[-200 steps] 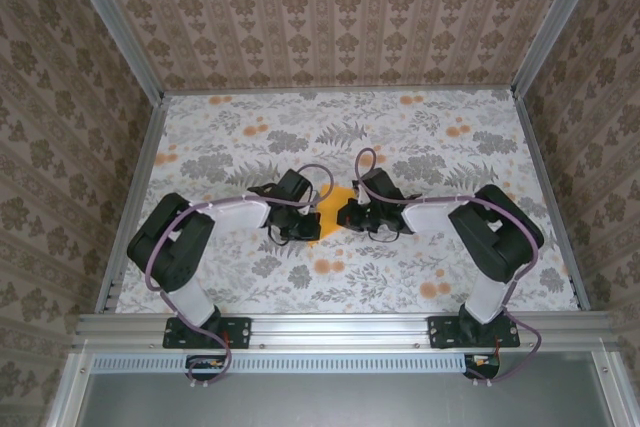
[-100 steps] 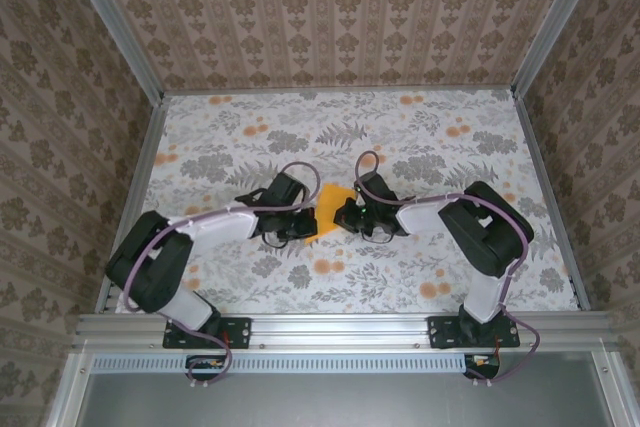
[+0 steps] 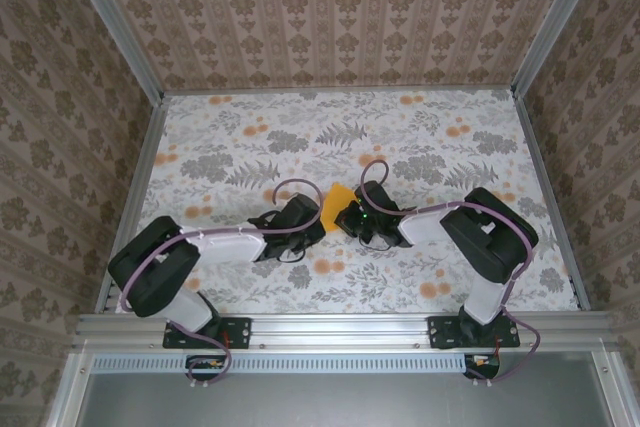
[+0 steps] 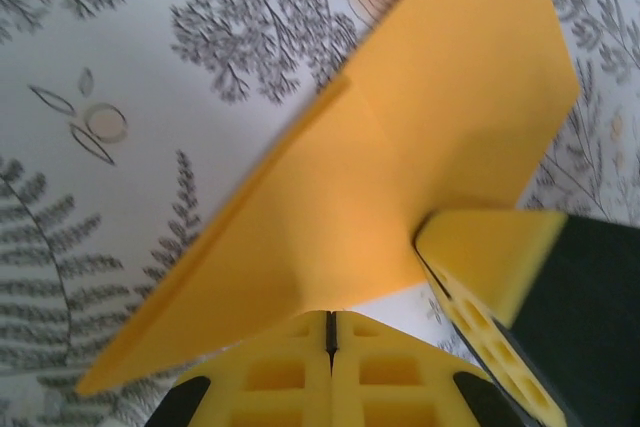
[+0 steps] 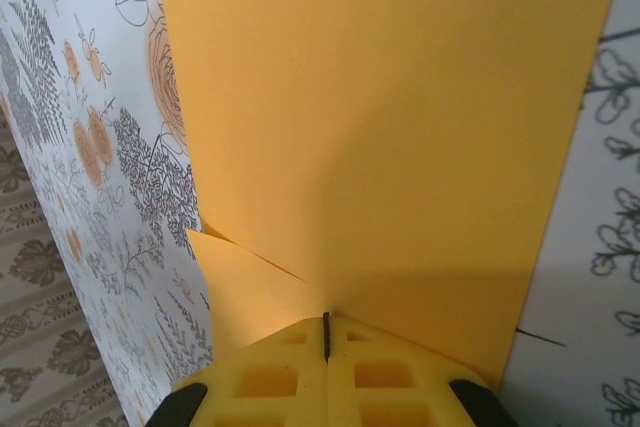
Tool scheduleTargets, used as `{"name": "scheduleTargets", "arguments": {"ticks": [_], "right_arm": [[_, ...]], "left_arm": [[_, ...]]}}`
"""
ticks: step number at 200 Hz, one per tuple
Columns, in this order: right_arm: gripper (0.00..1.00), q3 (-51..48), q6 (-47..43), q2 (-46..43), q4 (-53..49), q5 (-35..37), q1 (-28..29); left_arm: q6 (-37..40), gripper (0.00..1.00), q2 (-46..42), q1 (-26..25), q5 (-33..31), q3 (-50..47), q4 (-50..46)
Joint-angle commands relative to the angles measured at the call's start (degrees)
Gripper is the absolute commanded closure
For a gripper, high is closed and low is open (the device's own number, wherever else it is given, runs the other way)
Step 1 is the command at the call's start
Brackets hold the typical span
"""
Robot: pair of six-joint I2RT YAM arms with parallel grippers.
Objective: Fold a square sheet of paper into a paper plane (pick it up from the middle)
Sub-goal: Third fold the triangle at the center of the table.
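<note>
Top view: at mid-frame the left claw [image 3: 316, 217] and right claw [image 3: 346, 217] meet nose to nose over the worktop [image 3: 420, 137]. The square sheet of paper [image 3: 337, 202] shows between them as a small orange-yellow wedge. Opposed claws like these look meant to steady a fold.

Left wrist view: the left claw [image 4: 328, 322], at bottom centre, is closed just off the sheet's near edge. The paper [image 4: 430, 137] is thin, matte and doubled, its layered edge running diagonally toward the upper right. A blocky yellow pad of the right claw touches it at lower right.

Right wrist view: the right claw [image 5: 326, 322] is clamped on the paper [image 5: 400, 117], which spreads smooth up the frame, with a small flap at lower left.
</note>
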Motion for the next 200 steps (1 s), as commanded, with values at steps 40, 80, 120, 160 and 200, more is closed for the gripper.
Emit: {"name": "scheduleTargets", "arguments": {"ticks": [40,80,120,160,200], "right_arm": [[1.0,-1.5,2.0,1.7,-4.4,1.4,0.3],[1.0,-1.7,2.4,1.7,-4.8,1.4,0.3],[1.0,-2.1,2.6,1.7,-6.0,2.5,0.3],[1.0,-2.2,2.2,2.0,-8.9,3.6,0.1],[1.0,-1.9,1.4,3.4,-11.8,3.9,-0.8]], "left_arm": [[-4.3,1.0,3.0,-0.2,-4.1,-2.4,9.7],[-7.7,1.0,5.2,-0.8,-3.7,-5.6,15.9],[-10.3,1.0,6.2,-0.9,-4.2,-7.9,17.0],[-12.9,1.0,3.3,-0.9,-7.3,-12.1,14.9],[-13.4,1.0,-4.1,-0.3,-11.3,-13.8,5.1]]}}
